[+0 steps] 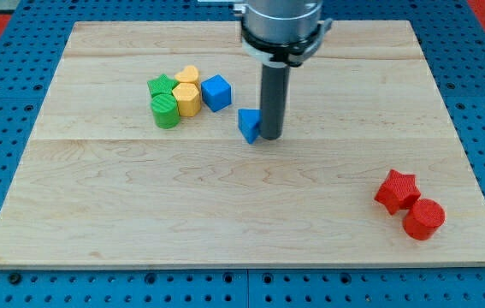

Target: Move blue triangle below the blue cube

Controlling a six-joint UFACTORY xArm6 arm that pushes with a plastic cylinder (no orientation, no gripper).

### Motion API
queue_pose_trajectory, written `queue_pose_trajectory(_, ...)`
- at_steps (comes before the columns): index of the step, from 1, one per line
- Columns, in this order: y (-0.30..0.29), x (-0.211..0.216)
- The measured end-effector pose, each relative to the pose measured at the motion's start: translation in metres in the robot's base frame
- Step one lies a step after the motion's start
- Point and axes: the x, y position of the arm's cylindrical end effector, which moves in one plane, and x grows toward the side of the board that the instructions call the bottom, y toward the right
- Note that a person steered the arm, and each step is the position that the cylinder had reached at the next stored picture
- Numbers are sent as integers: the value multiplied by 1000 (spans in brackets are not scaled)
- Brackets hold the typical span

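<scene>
The blue triangle point(248, 124) lies near the middle of the wooden board, below and to the right of the blue cube point(216, 92). My tip point(273, 137) stands on the board right against the triangle's right side. The rod rises straight up from there to the arm at the view's top. The blue cube sits at the right end of a cluster of blocks in the upper left part of the board.
Left of the blue cube sit a yellow hexagon point(188, 99), a yellow heart-like block point(187, 76), a green star point(162, 85) and a green cylinder point(165, 111). A red star point(396, 190) and a red cylinder point(423, 218) sit at the lower right.
</scene>
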Motion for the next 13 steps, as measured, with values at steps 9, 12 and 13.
queue_pose_trajectory(9,-83,20)
queue_pose_trajectory(12,-48,-5)
queue_pose_trajectory(13,-48,-23)
